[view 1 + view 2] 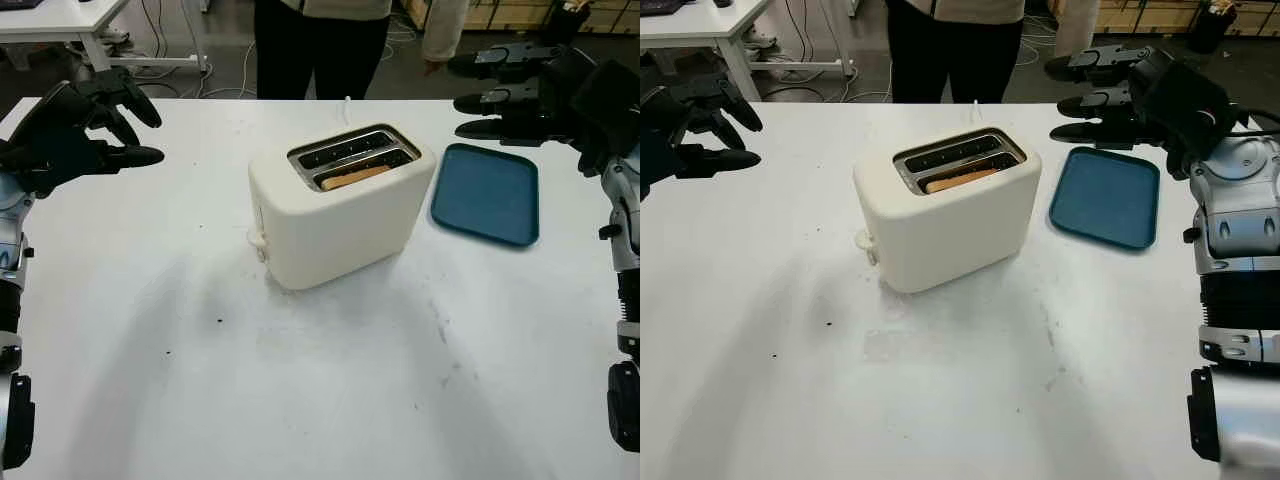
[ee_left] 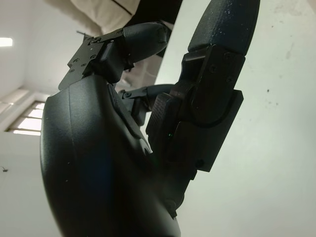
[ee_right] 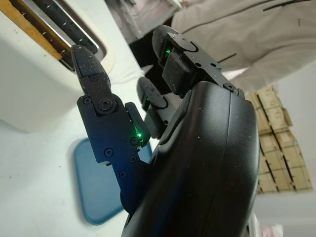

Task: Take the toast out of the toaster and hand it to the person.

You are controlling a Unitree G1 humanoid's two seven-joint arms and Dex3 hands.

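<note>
The left robot hand (image 1: 75, 135) is black and is up in the air over the far left side of the bench. It is mostly closed and holds nothing. The right robot hand (image 1: 1130, 95) is black too. It is up over the far right side, above the far edge of the tray, and it is open with nothing in it. Both robot hands are well apart from the toaster.

The brown slice of toast (image 1: 355, 177) is inside the toaster. It sits low in the slot that is nearer to the robot, and just its top edge can be seen. The other slot, the far one, looks dark inside.

The cream white boxy toaster (image 1: 340, 215) stands upright near the middle of the bench, turned a little so one corner points at the robot. It has a shiny metal top around the two slots. A small white knob (image 1: 258, 240) sticks out low on its left end. A thin white cord (image 1: 347, 105) goes from behind the toaster to the far edge of the bench.

The flat dark blue plastic tray (image 1: 487, 195) lies on the bench just to the right of the toaster, close by but not touching it.

The white bench (image 1: 300, 400) has some little dark marks and scuffs on it.

A person in dark trousers (image 1: 320, 50) and a light top stands behind the far edge of the bench, past the toaster. One hand of the person (image 1: 432, 66) hangs down near the right robot hand.
</note>
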